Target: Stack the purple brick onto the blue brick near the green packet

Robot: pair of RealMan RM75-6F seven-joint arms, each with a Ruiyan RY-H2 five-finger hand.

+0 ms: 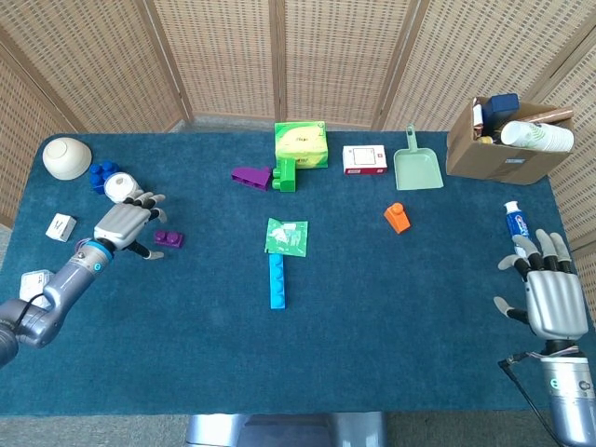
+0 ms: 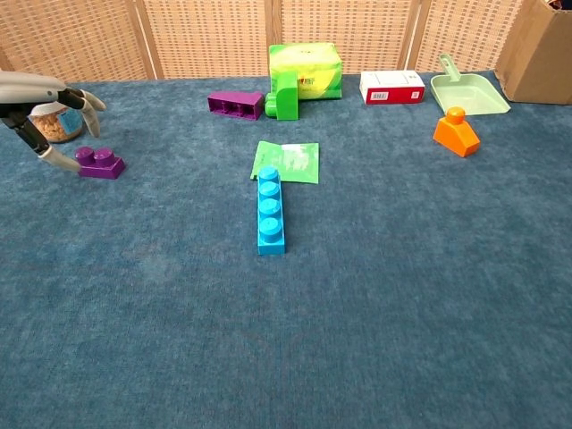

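A small purple brick (image 1: 169, 239) (image 2: 99, 162) lies on the blue cloth at the left. My left hand (image 1: 125, 225) (image 2: 40, 103) hovers just left of it, fingers apart, holding nothing; one fingertip is close to the brick's left end. A long blue brick (image 1: 277, 279) (image 2: 270, 211) lies at the centre, its far end touching the green packet (image 1: 286, 236) (image 2: 288, 161). My right hand (image 1: 548, 294) is at the right front edge, open and empty; the chest view does not show it.
A larger purple block (image 1: 250, 176) and green brick (image 1: 284, 174) lie before a green box (image 1: 301, 143). An orange piece (image 1: 397, 217), dustpan (image 1: 416, 166), white-and-red box (image 1: 365, 159), cardboard box (image 1: 506, 140), tube (image 1: 516, 223), jar (image 1: 118, 187), dark blue brick (image 1: 101, 176) and bowl (image 1: 67, 156) ring the table.
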